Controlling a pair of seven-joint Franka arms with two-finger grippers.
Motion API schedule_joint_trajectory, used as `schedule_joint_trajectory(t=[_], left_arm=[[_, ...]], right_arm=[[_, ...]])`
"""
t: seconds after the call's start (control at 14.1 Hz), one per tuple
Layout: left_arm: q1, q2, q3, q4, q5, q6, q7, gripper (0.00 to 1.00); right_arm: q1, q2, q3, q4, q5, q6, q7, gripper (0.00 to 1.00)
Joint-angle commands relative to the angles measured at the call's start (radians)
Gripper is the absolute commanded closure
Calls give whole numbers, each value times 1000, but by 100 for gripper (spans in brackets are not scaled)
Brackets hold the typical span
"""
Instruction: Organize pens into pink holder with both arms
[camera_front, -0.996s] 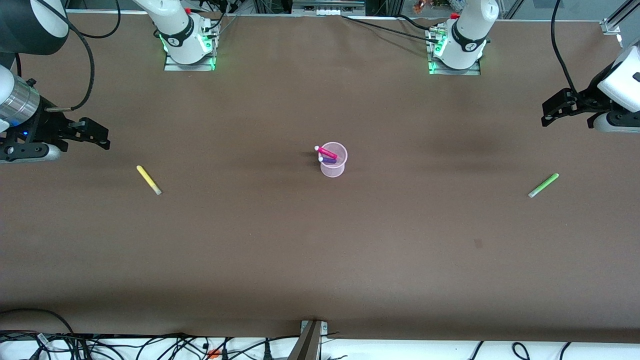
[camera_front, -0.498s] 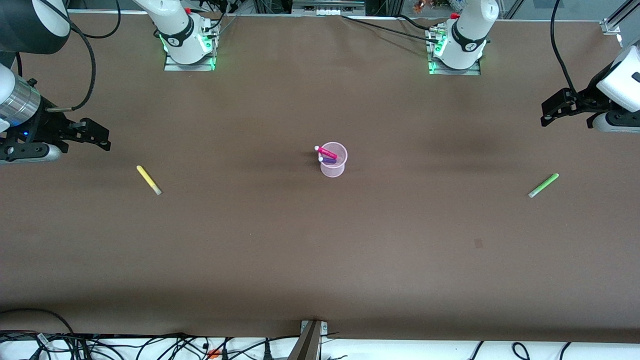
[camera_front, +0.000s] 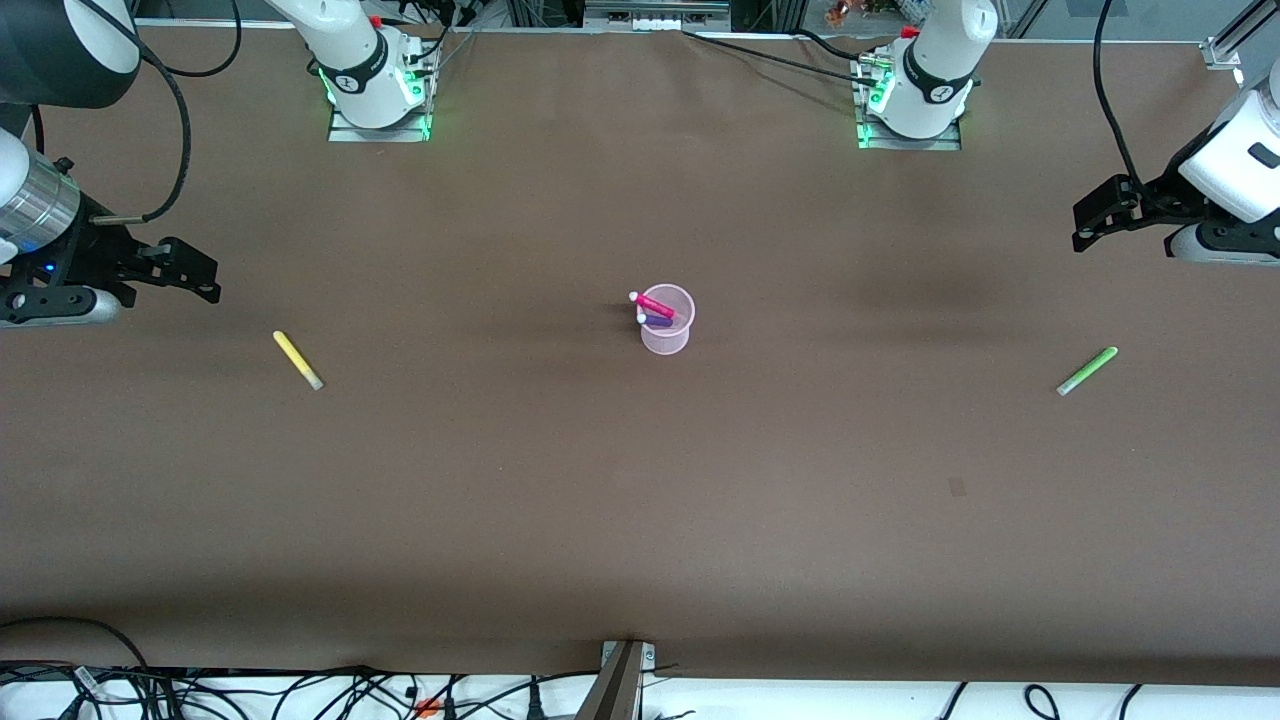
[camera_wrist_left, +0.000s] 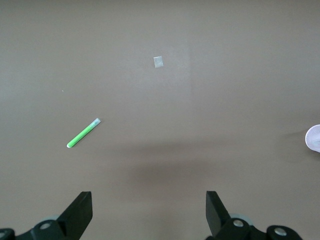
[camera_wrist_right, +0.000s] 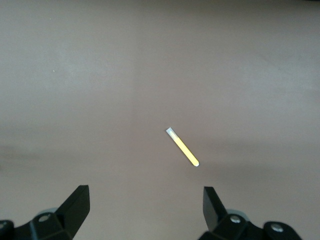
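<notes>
The pink holder (camera_front: 667, 320) stands at the table's middle with the magenta pen (camera_front: 655, 304) and the dark purple pen (camera_front: 657, 321) leaning in it. The yellow pen (camera_front: 297, 359) lies flat toward the right arm's end; it also shows in the right wrist view (camera_wrist_right: 182, 147). The light green pen (camera_front: 1087, 370) lies flat toward the left arm's end; it also shows in the left wrist view (camera_wrist_left: 83, 133). My right gripper (camera_front: 190, 272) is open and empty, in the air near the yellow pen. My left gripper (camera_front: 1095, 215) is open and empty, in the air near the green pen.
A small pale square mark (camera_wrist_left: 158, 62) is on the brown table (camera_front: 640, 480), also seen in the front view (camera_front: 956, 487). The arm bases (camera_front: 378, 80) stand along the table's edge farthest from the front camera. Cables (camera_front: 300, 695) lie past the nearest edge.
My left gripper has drifted slightly toward the arm bases and toward the table's middle. The right gripper and all pens are unmoved.
</notes>
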Motion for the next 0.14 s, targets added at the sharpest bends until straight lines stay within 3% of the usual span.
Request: schedule_joint_trajectory(t=[0.0,0.07], left_arm=[[-2,3,-2,18,10,-15,5,0],[-2,5,-2,18,10,-15,5,0]], right_arm=[[-20,-10,21,-1,1,-3,14,0],[-20,-10,21,-1,0,-2,14,0]])
